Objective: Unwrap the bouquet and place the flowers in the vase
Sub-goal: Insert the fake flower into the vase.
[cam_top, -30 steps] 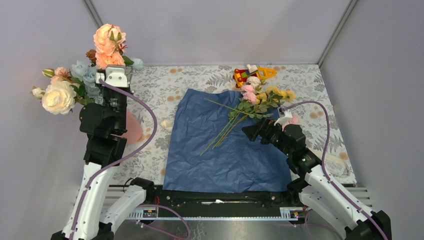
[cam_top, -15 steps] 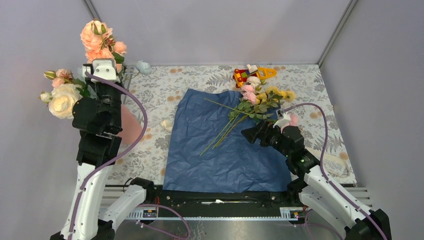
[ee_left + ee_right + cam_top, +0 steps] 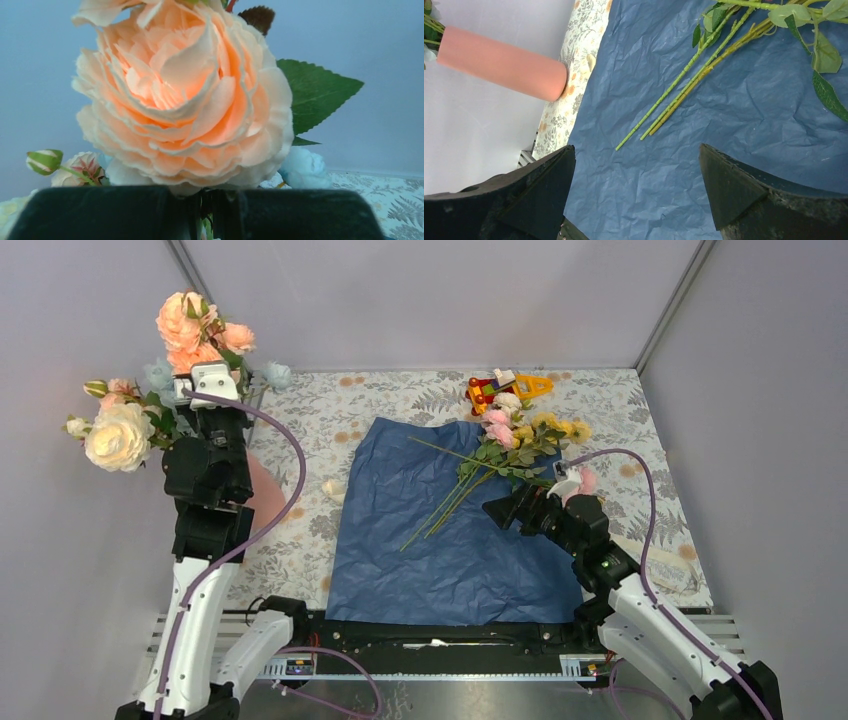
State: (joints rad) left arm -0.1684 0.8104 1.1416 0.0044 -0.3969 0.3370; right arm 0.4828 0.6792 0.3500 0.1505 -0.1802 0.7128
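Top external: blue paper [image 3: 450, 550] is spread flat on the tabletop [image 3: 400, 390], dark side up and crinkled. The flowers [image 3: 515, 435] lie loose on it. Their pink, yellow and cream heads sit at the paper's far right corner, just beside the red-and-yellow toy [image 3: 505, 388]. The thin green stems run diagonally toward the paper's middle. None of them is in the vase.

The vase [image 3: 265, 498] stands on the floral cover left of the paper, mostly hidden behind the left arm [image 3: 205, 540]. Right wrist view shows it whole, with green stems at its mouth right at the frame edge; can't tell whether they sit inside.

Left jaws: almost closed, raised high at the far left. Left wrist view shows a green stem running down through the narrow slit between them, with a big peach bloom [image 3: 185, 95] directly above. So they are pinching the stem of the large peach blooms.

Right jaws: spread wide, nothing between them, low over the right half of the paper. In the right wrist view the stem ends lie ahead of them, clear of both.

A small cream scrap [image 3: 332, 487] lies on the cover between the vase and the paper.
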